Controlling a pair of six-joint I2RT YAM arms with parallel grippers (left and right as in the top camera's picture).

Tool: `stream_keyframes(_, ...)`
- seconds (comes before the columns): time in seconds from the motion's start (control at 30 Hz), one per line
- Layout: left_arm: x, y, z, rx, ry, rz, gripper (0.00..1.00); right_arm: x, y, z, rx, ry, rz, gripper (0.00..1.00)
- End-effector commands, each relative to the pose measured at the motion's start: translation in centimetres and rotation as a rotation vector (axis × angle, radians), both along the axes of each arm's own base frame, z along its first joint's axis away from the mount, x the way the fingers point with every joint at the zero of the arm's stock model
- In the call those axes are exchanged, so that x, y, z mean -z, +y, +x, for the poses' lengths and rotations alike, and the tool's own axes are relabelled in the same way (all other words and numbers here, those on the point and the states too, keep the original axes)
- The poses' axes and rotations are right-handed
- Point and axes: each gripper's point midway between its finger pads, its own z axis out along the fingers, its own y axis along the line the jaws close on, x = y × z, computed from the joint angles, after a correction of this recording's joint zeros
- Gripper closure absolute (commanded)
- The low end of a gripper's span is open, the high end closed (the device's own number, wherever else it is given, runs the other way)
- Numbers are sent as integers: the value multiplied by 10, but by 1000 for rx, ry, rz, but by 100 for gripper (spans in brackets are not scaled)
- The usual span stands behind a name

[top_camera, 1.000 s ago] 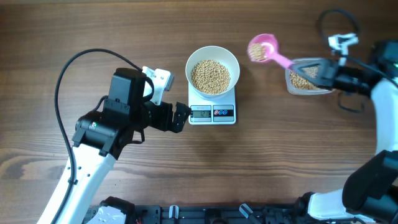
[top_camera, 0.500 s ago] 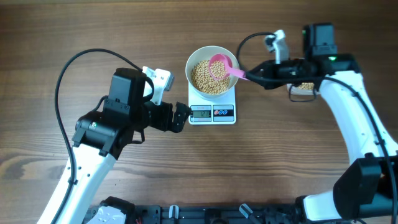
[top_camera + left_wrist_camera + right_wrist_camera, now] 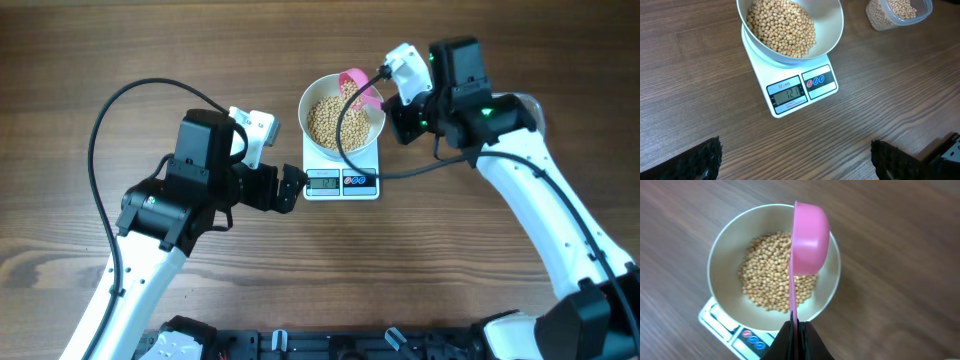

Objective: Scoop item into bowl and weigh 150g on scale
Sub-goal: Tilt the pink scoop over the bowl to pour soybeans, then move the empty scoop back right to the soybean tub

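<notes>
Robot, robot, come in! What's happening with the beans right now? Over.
Left end effector open, beside scale. Right end effector shut on pink scoop, tipped sideways over bowl. Beans piled in bowl on scale. Nothing in the way.

Your right tool pinches the handle of the pink scoop, tipped on its side over the beans in the white bowl on the scale.

From here I see 1 wooden table — brown, grain running left to right — its front edge showing at the bottom of the overhead view, evenly lit, with a soft sheen up close.
</notes>
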Motion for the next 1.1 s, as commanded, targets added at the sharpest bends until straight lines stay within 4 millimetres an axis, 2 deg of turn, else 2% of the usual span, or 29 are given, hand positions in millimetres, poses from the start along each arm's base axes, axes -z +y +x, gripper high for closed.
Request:
stream_keyframes(0.0, -2, 1, 0, -5, -1, -11, 0, -25, -9, 2, -20, -117, -121, 96)
stream_keyframes(0.4, -2, 1, 0, -5, -1, -11, 0, -39, 6, -13, -131, -191, -198, 96)
stream_keyframes(0.7, -2, 1, 0, -5, -1, -11, 0, -48, 9, -17, -186, -291, -387, 96)
stream_keyframes(0.87, -2, 1, 0, -5, -1, -11, 0, -50, 4, -15, -170, -323, -480, 96)
stream_keyframes(1.07, -2, 1, 0, -5, -1, -11, 0, -48, 14, -21, -120, -270, -355, 96)
